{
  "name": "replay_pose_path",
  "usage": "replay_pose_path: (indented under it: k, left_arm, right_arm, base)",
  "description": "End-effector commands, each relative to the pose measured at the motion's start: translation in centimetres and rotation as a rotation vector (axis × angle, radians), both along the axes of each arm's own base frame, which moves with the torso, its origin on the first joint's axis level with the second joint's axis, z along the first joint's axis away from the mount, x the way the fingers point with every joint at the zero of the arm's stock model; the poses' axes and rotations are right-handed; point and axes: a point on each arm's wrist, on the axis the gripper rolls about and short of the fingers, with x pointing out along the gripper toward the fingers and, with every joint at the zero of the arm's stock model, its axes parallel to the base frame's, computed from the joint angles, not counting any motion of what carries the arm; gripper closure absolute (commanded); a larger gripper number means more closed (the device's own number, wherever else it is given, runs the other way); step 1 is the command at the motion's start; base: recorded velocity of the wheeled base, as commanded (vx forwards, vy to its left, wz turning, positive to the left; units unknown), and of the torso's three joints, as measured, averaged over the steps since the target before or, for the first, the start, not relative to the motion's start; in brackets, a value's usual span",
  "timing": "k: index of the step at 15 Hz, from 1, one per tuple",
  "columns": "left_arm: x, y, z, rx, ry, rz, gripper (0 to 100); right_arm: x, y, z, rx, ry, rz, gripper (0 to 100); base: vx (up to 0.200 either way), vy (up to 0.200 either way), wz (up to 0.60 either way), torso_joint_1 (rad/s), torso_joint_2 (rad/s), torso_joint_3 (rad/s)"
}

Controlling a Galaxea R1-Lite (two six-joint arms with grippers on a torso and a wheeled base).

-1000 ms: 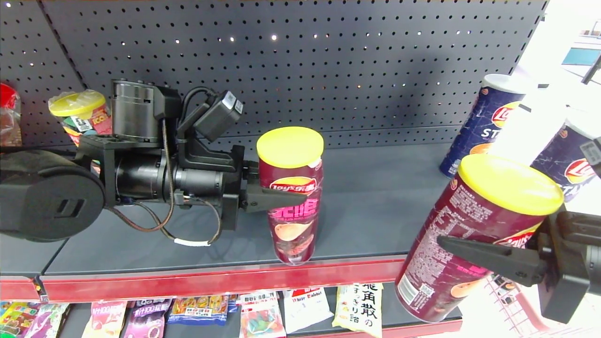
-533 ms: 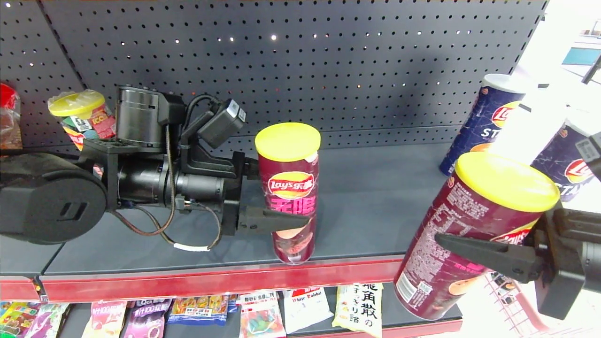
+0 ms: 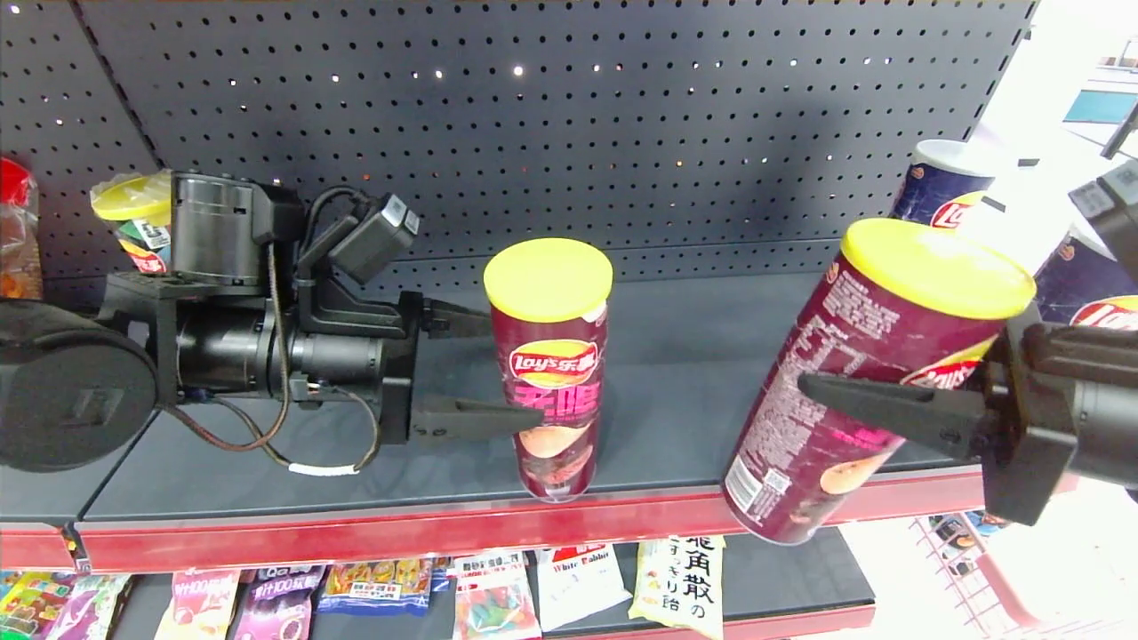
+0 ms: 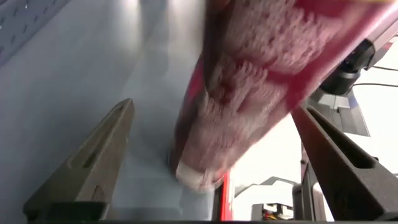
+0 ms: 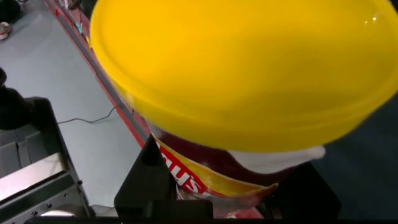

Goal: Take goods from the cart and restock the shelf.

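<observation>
Blown-out white glare at the right edge; shelf lies dim, softly shadowed

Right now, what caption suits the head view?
Left gripper open around a standing chip can on the shelf; right gripper holds a second can, tilted.

can 1 at shelf front | can 2 right of it | rear cans behind can 2

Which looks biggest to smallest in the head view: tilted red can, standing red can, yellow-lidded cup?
1. tilted red can, but it hangs nearer the camera; the two cans may match.
2. standing red can.
3. yellow-lidded cup, partly hidden.
</observation>
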Motion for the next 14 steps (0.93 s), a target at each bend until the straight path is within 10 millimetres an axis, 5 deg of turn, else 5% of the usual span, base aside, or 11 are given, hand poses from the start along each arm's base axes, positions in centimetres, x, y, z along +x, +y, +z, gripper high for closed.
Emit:
replay_pose_path:
  k: [1, 7, 14]
  left_arm:
    - [-1.2, 1.7, 0.1, 0.000, -0.001, 0.039, 0]
    - [-4.4, 6.0, -0.9, 0.008, 0.031, 0.165, 0]
    - [-5.9, 7.7, -1.0, 0.027, 0.014, 0.278, 0]
  right_arm:
    - [2.2, 1.4, 0.3, -0.010, 0.014, 0.001, 100]
    - [8.2, 4.5, 0.6, -0.022, 0.029, -0.018, 100]
    - [15.2, 8.2, 0.6, -0.007, 0.002, -0.031, 100]
  base:
    - [0.000, 0.000, 0.00, 0.000, 0.00, 0.000]
    - [0.000, 0.000, 0.00, 0.000, 0.00, 0.000]
    - [0.000, 0.000, 0.00, 0.000, 0.00, 0.000]
